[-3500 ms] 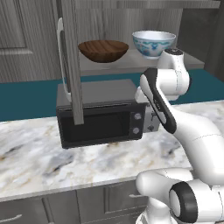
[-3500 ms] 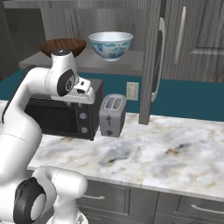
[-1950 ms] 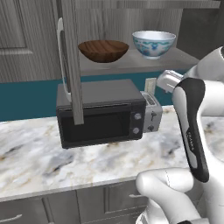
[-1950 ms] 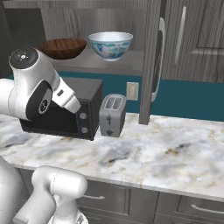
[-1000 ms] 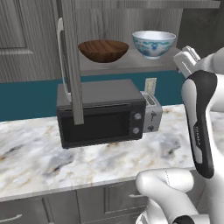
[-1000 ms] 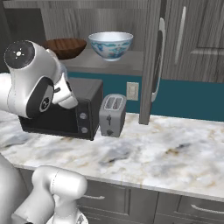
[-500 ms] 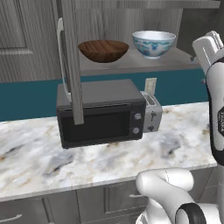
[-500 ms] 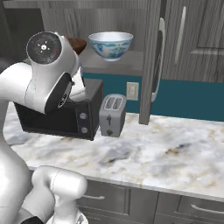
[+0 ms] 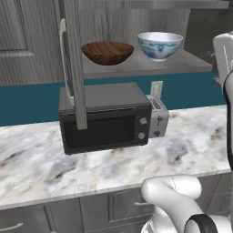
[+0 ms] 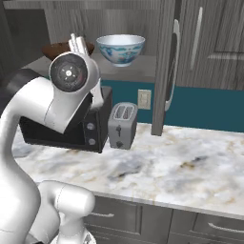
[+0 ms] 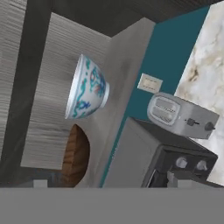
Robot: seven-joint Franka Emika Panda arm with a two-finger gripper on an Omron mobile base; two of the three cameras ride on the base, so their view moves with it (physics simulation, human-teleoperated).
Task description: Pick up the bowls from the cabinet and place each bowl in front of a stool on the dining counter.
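Observation:
Two bowls stand on the shelf (image 9: 136,68) of the open cabinet. The dark-brown wooden bowl (image 9: 107,52) is on the left. The white bowl with blue flowers (image 9: 159,45) is to its right. The hand view is rolled on its side. It looks at the white bowl (image 11: 87,89) from a distance, with the wooden bowl (image 11: 75,156) beside it. My gripper (image 10: 78,44) pokes up past the round wrist joint at shelf height. It stands short of the bowls, open and holding nothing. The arm hides part of the wooden bowl (image 10: 53,49). The dining counter is out of view.
The open cabinet door (image 9: 73,63) with its pale handle (image 9: 63,59) hangs left of the bowls. Under the shelf a black microwave (image 9: 104,119) and a silver toaster (image 9: 157,121) stand on a marble worktop (image 9: 191,150). A wall outlet (image 10: 144,99) is behind them.
The arm has swung up and to the right in the left base view, which brings the hand to shelf height. Both bowls have stayed in place.

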